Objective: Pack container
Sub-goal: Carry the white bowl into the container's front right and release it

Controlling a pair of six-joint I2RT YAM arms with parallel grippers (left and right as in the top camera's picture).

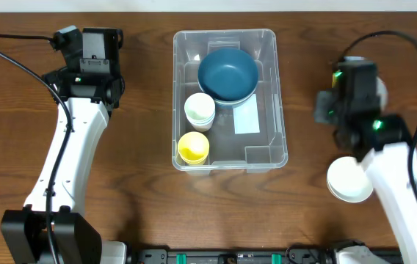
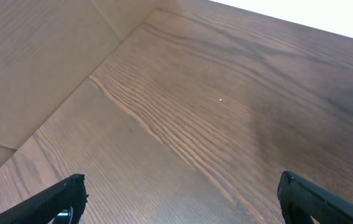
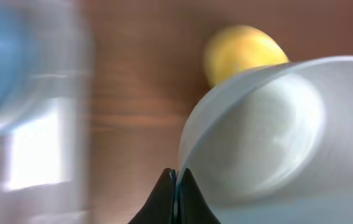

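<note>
Right claw (image 3: 176, 180) pinched shut on white bowl (image 3: 270, 137) rim; yellow object (image 3: 242, 53) beyond, blurred container (image 3: 40, 124) left. Left claw (image 2: 183, 186) wide, empty, above table (image 2: 183, 93)

**A:** Where's the container (image 1: 280, 110)?
**B:** It sits left of the right gripper (image 3: 176, 180), a packed bowl (image 1: 227, 73) and cups (image 1: 200, 111) in it.
**A:** And in its jaws?
**B:** The pinched bowl (image 3: 257, 124) is there, and the spare bowl (image 1: 349, 180) lies nearer the robot on the table (image 1: 142, 205).

Overhead looks straight down on the table (image 1: 146, 110). Left wrist hugs bare wood; right wrist, close up, shares the bin (image 1: 274, 95) with overhead.
</note>
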